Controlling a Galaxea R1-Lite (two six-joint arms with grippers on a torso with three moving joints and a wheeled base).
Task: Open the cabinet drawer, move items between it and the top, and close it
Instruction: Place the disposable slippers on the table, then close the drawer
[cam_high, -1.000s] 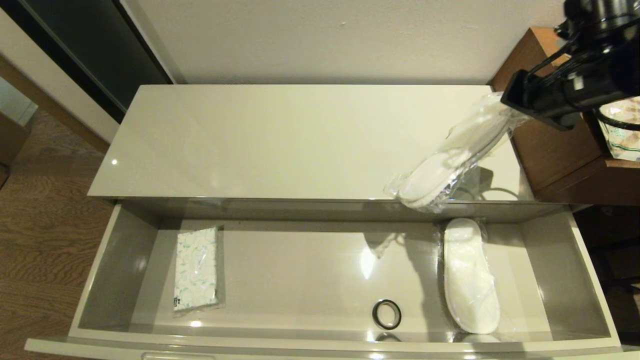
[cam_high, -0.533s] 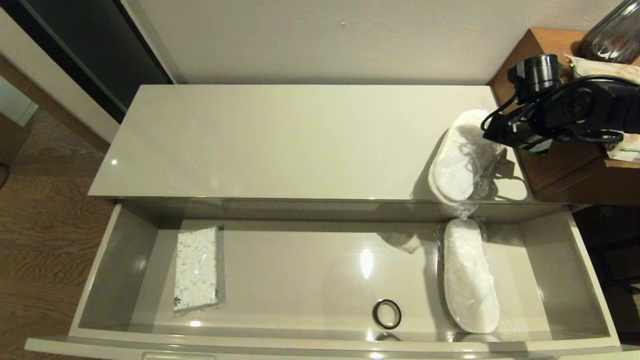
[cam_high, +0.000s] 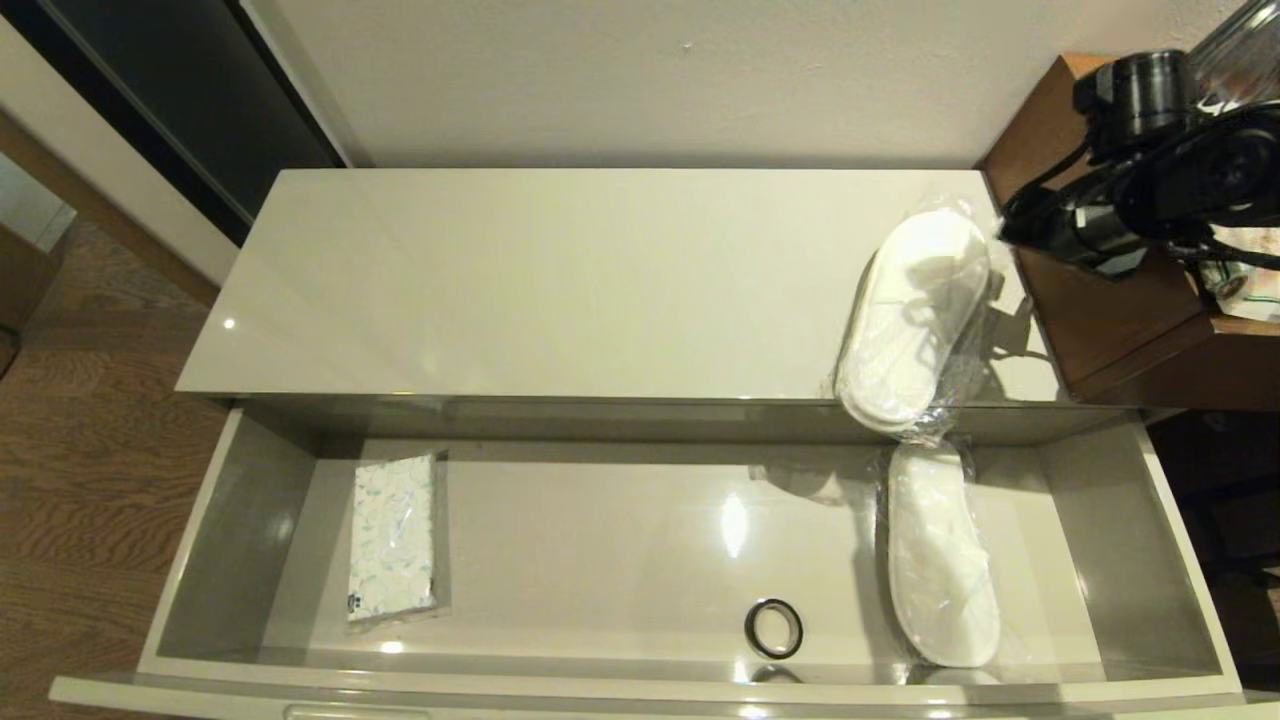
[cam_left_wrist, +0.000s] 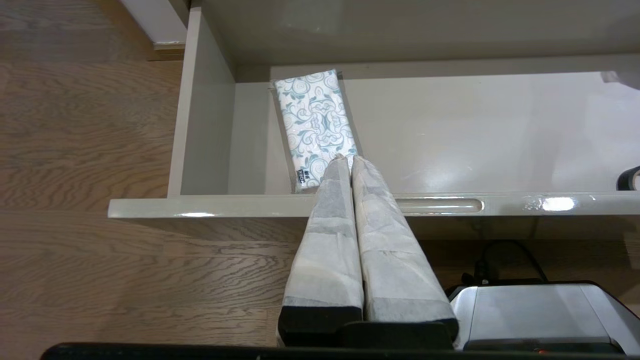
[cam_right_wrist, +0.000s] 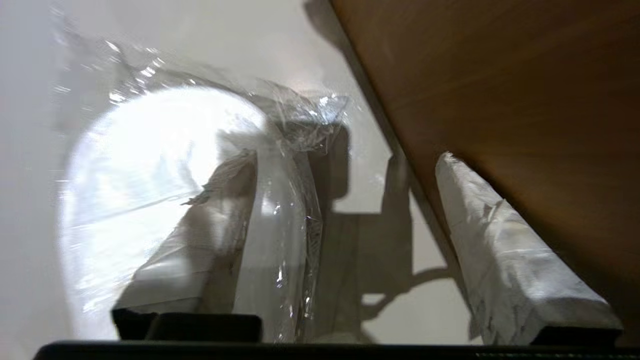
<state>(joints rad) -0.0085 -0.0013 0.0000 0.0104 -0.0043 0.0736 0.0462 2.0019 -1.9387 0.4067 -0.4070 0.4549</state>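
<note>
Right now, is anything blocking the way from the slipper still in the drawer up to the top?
Nothing visible does. The bagged slipper lies uncovered in the open drawer. Another slipper already fills the top's right end; the rest is bare.

the top (cam_high: 560, 280) spans mid-frame, bagged slippers (cam_high: 915, 320) at its right end; below, the cabinet drawer (cam_high: 250, 520) holds tissue pack (cam_high: 393, 540), tape roll (cam_high: 773, 628), second slippers (cam_high: 940, 555).

A brown wooden side unit (cam_high: 1120, 300) stands at the right; wood-grain floor (cam_high: 90, 480) lies left; white wall (cam_high: 620, 80) behind.
</note>
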